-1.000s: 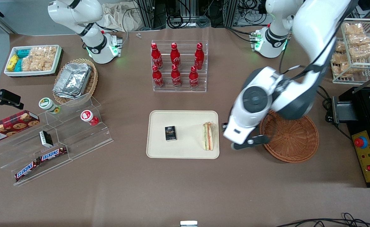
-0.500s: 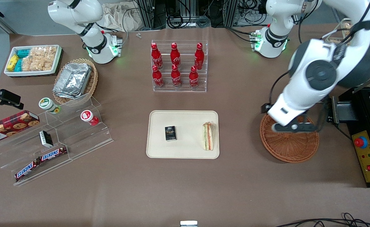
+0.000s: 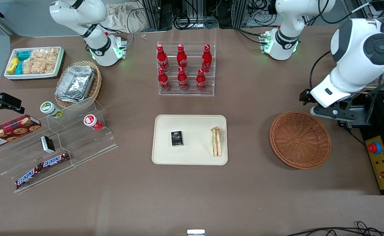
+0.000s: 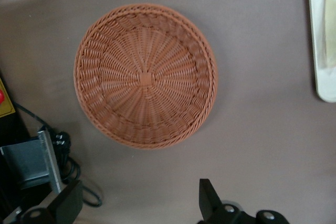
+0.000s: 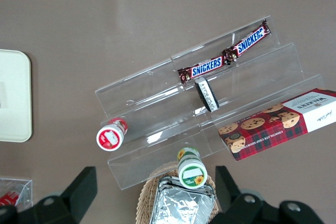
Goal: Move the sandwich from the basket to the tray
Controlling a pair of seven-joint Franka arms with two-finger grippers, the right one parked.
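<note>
Hand (image 4: 137,203) up in the air, fingers (image 4: 209,199) spread wide, nothing between them; in the front view (image 3: 334,113) hanging just past the basket rim, toward the working arm's end of the bench. Basket (image 4: 145,75) directly under the wrist camera, reddish-brown wicker, round, shallow, nothing in it; same in the front view (image 3: 300,140), flat on the brown bench (image 3: 192,196). Sandwich (image 3: 215,142) on the tray (image 3: 189,156), lying near the tray edge closest to the basket, filling stripes facing up, long axis running toward the front camera. Edge of tray (image 4: 318,85) and pale bread of sandwich (image 4: 331,35) also visible from the wrist, well apart from the basket. Small black box (image 3: 176,138) on the same tray, apart from the sandwich, toward the parked arm's end. Rack of six red cola bottles (image 3: 182,69) farther from the front camera than the tray. Clear stepped display (image 3: 57,144) toward the parked arm's end, with Snickers bars (image 3: 43,168) and cookie box (image 3: 10,130) on it. Tan basket with foil containers (image 3: 76,83) and white bin of snack packets (image 3: 34,62) farther back at that end.
</note>
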